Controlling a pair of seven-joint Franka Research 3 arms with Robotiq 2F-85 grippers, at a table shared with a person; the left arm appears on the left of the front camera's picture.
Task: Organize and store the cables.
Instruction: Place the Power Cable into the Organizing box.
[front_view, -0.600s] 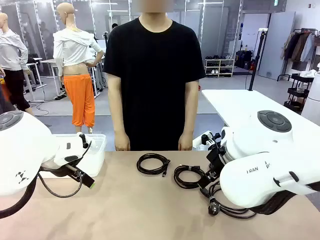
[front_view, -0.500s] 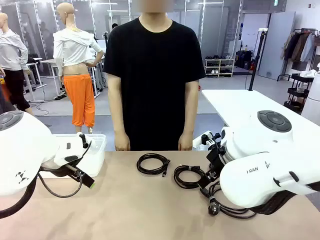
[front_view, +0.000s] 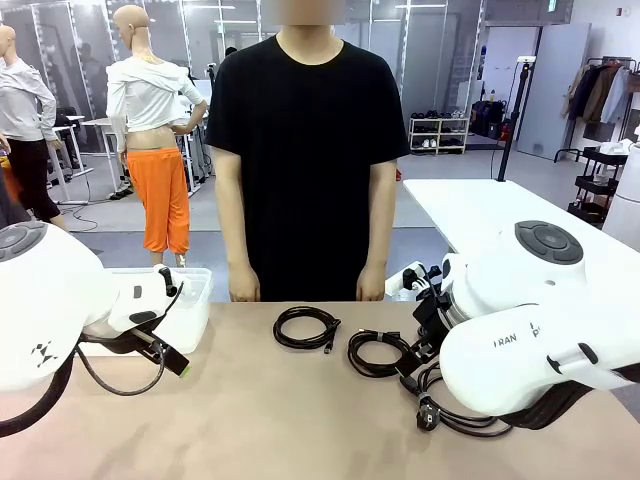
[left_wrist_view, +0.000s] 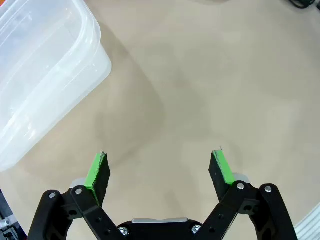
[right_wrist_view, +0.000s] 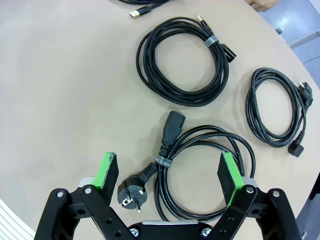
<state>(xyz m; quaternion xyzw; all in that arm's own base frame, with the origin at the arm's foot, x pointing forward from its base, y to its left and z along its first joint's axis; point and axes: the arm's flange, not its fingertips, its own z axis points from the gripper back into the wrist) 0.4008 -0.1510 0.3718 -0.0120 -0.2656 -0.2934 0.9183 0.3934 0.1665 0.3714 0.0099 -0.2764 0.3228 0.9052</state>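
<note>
Four cables lie coiled on the tan table. In the front view one coil (front_view: 305, 345) sits mid-table before the person, a second (front_view: 375, 372) just right of it, and a third with a plug (front_view: 428, 414) lies partly under my right arm. My right gripper (right_wrist_view: 168, 172) hovers open above that power cord (right_wrist_view: 172, 124), its plug (right_wrist_view: 131, 194) by the left pad. Beyond it lie a banded coil (right_wrist_view: 144, 65) and a thinner coil (right_wrist_view: 251, 107). My left gripper (left_wrist_view: 160, 170) is open over bare table, nothing between its pads.
A clear plastic bin (front_view: 190, 300) stands at the table's far left edge, close to my left gripper (left_wrist_view: 45, 75). The person stands at the far side with both hands hanging at the table edge. A USB end (right_wrist_view: 135, 14) of another cord pokes in.
</note>
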